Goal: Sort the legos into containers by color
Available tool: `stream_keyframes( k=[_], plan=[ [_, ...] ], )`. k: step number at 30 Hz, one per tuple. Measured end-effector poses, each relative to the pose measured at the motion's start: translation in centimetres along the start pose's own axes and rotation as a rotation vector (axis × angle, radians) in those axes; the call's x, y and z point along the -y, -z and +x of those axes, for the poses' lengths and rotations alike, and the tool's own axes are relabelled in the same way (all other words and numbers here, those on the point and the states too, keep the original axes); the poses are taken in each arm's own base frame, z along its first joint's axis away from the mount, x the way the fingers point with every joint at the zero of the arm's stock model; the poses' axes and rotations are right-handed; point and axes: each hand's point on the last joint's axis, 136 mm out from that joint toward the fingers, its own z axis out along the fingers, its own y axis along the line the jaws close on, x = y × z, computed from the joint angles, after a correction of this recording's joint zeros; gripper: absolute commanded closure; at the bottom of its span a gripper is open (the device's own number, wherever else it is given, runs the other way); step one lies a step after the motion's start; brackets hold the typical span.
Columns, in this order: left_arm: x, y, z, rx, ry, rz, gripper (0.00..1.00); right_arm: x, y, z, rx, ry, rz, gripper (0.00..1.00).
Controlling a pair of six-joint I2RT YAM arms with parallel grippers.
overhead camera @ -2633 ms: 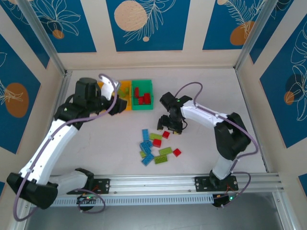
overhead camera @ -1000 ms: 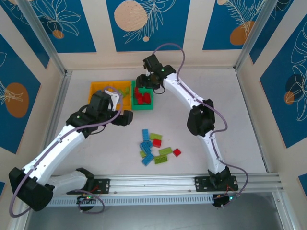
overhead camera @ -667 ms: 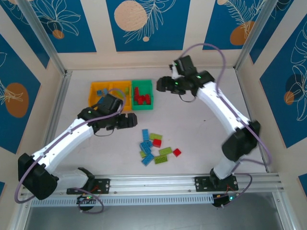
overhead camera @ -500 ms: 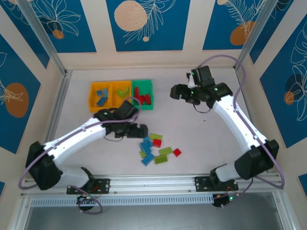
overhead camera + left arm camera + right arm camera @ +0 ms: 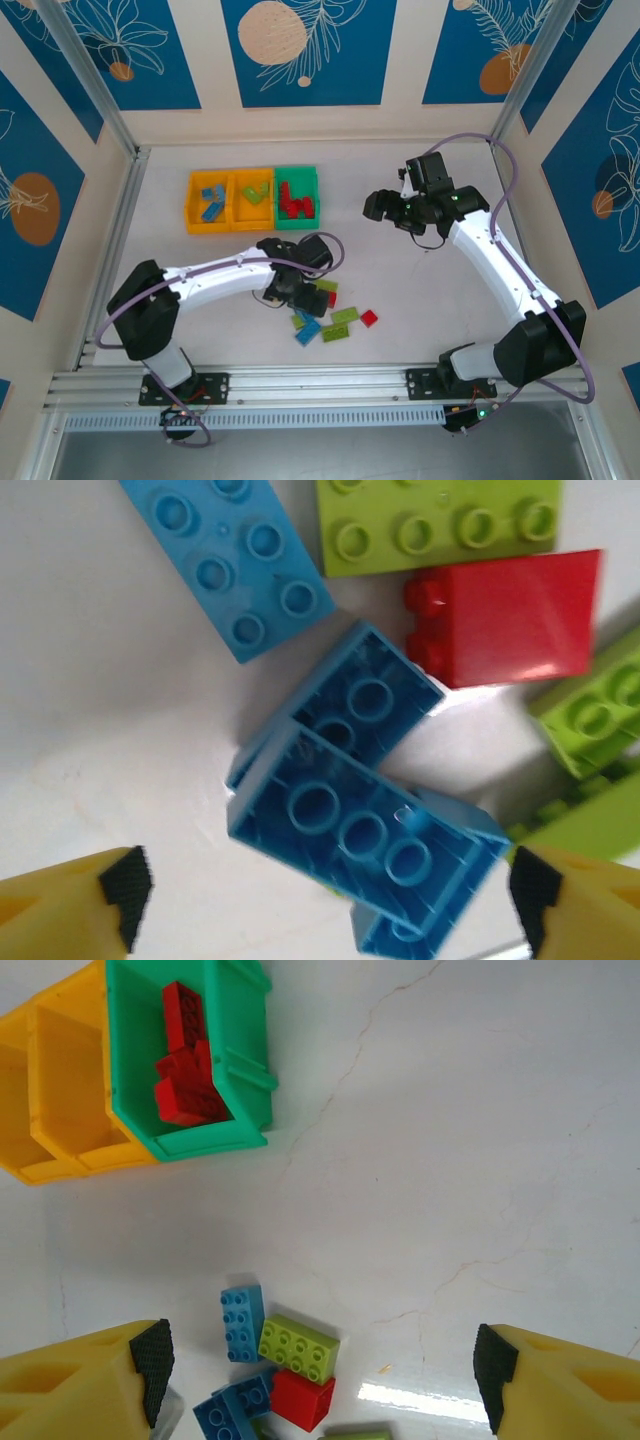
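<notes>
Left wrist view showed open left fingers (image 5: 122, 885) astride an upturned blue brick (image 5: 365, 845); closing would need to spare its blue neighbour (image 5: 362, 705).

The left tool (image 5: 330, 882) stands wide over the brick pile. Bare tabletop (image 5: 430, 290) shows between one tip and an upturned blue brick (image 5: 365, 840), while the other tip sits just beside its corner. Past it the pile is crowded: a second blue brick (image 5: 340, 705) touches the first, with a red brick (image 5: 510, 620) and lime bricks (image 5: 440, 525) close by. The left arm (image 5: 220, 280) bars the near-left side. Right of the pile lies open surface, and the right tool (image 5: 375, 207) hangs wide apart over clear ground right of the green bin (image 5: 215, 1142).
</notes>
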Motion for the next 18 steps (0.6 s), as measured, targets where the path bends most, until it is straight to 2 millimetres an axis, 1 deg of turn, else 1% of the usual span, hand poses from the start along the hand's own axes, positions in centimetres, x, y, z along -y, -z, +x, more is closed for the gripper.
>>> stream_keyframes(
  k=[2,4,6,10,12,14,15,17,18],
  plan=[
    [-0.4,-1.1,-0.1,-0.014,-0.011,-0.031,0.19,-0.1,0.1,-0.2,0.005,0.001,-0.004,0.19],
    [-0.5,-1.8,-0.3,-0.014,-0.024,-0.042,0.24,-0.2,0.2,-0.2,0.006,0.002,-0.005,0.19],
    [-0.6,-2.2,-0.3,-0.015,-0.029,-0.048,0.31,-0.2,0.1,-0.3,0.005,0.002,-0.004,0.19],
    [-1.1,-2.7,-0.1,-0.015,-0.033,-0.06,0.4,-0.1,0.0,-0.2,-0.001,0.0,0.0,0.19],
    [-1.4,-3.0,0.2,-0.019,-0.029,-0.068,0.43,-0.1,-0.1,-0.2,-0.002,-0.001,0.0,0.19],
    [-1.9,-3.3,0.5,-0.026,-0.02,-0.077,0.44,-0.2,-0.1,-0.2,-0.004,-0.001,-0.002,0.19],
    [-2.1,-3.4,0.6,-0.029,-0.017,-0.08,0.42,-0.2,-0.1,-0.1,-0.005,-0.001,-0.002,0.19],
    [-2.4,-3.4,0.9,-0.029,-0.009,-0.083,0.33,-0.2,-0.2,-0.1,-0.009,-0.002,-0.004,0.19],
    [-2.5,-3.3,0.9,-0.024,-0.005,-0.081,0.31,-0.2,-0.3,-0.1,-0.011,-0.002,-0.003,0.19]
  ],
)
